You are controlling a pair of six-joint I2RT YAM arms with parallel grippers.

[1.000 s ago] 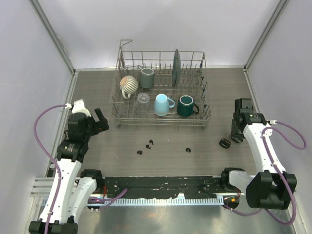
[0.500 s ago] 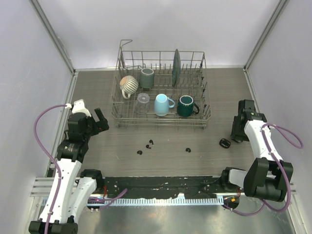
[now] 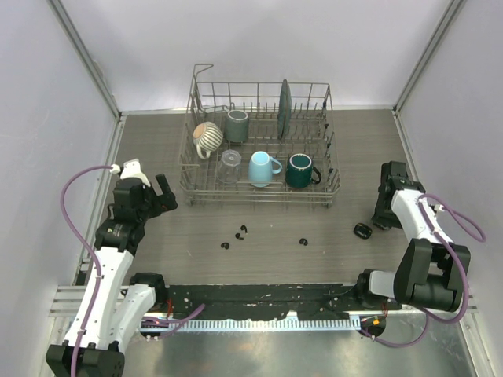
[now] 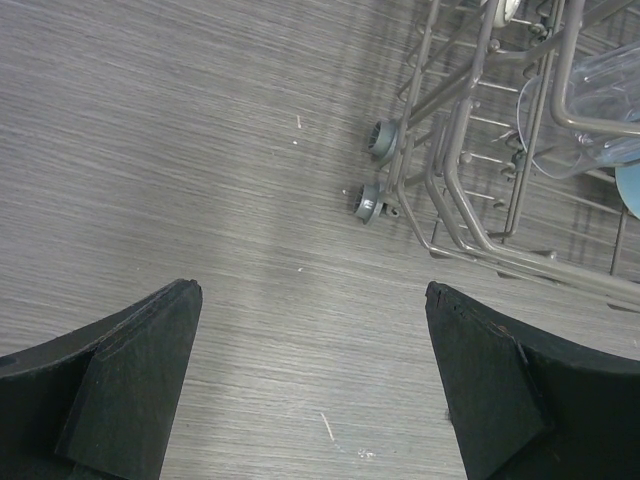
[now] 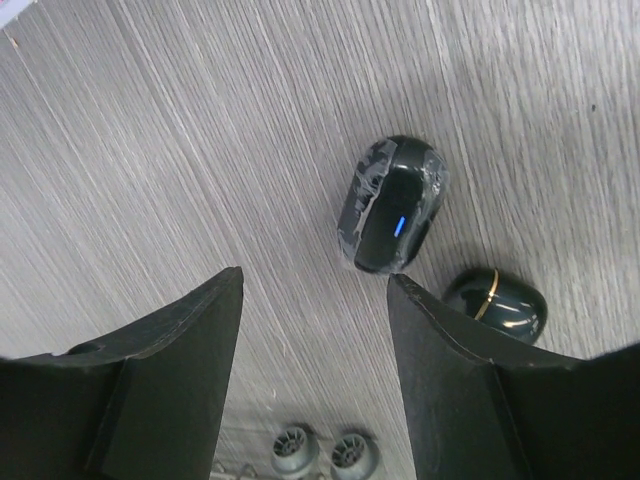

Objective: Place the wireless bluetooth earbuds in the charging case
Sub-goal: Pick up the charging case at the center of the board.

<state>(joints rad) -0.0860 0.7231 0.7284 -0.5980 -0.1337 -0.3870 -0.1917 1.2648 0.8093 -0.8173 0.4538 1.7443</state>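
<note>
Grey woodgrain table (image 3: pixel 157 141), inspected remotely. I found the right gripper (image 5: pixel 315 285) spread and holding nothing, with the charging case (image 5: pixel 392 205) just beyond its fingertips. Four earbuds (image 3: pixel 240 236) lay well to its left, untouched. The left gripper (image 4: pixel 310 292) stood spread wide.

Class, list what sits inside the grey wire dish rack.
A striped round mug, a grey mug, a clear glass, a light-blue mug, a dark-green mug and an upright dark-green plate. What lies beneath the mugs is covered.
</note>
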